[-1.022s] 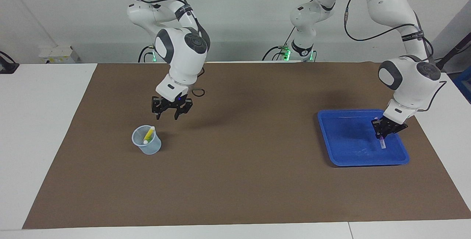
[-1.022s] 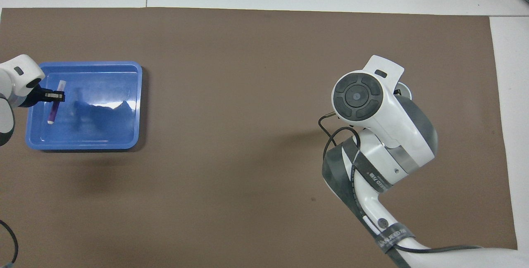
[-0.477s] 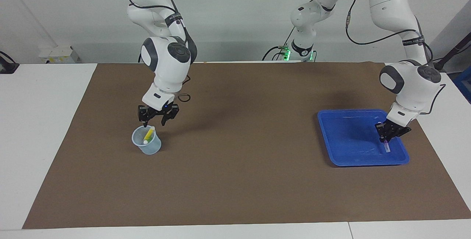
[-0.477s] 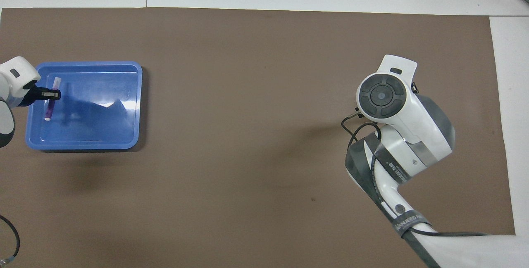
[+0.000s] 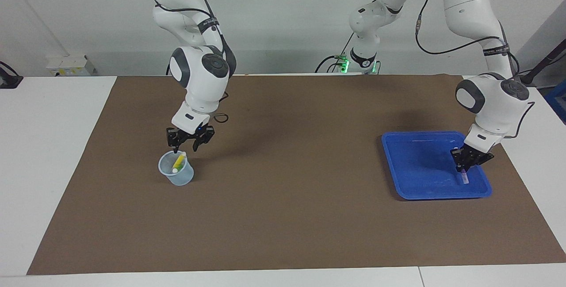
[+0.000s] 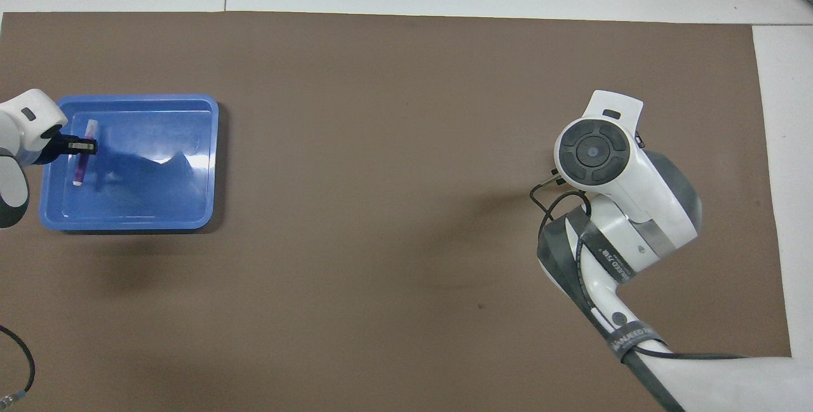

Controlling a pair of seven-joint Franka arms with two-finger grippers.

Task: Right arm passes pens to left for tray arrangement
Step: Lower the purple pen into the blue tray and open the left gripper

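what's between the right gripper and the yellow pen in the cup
Nothing visible. The right gripper hangs just over the cup, whose mouth is uncovered, and the yellow pen leans inside with its upper end near the rim. In the overhead view the arm hides both.

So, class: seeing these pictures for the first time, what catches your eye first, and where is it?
The bright blue tray at the left arm's end of the brown mat, where the left pincer holds a purple pen low over it. Then the right pincer just above the translucent cup holding a yellow pen.
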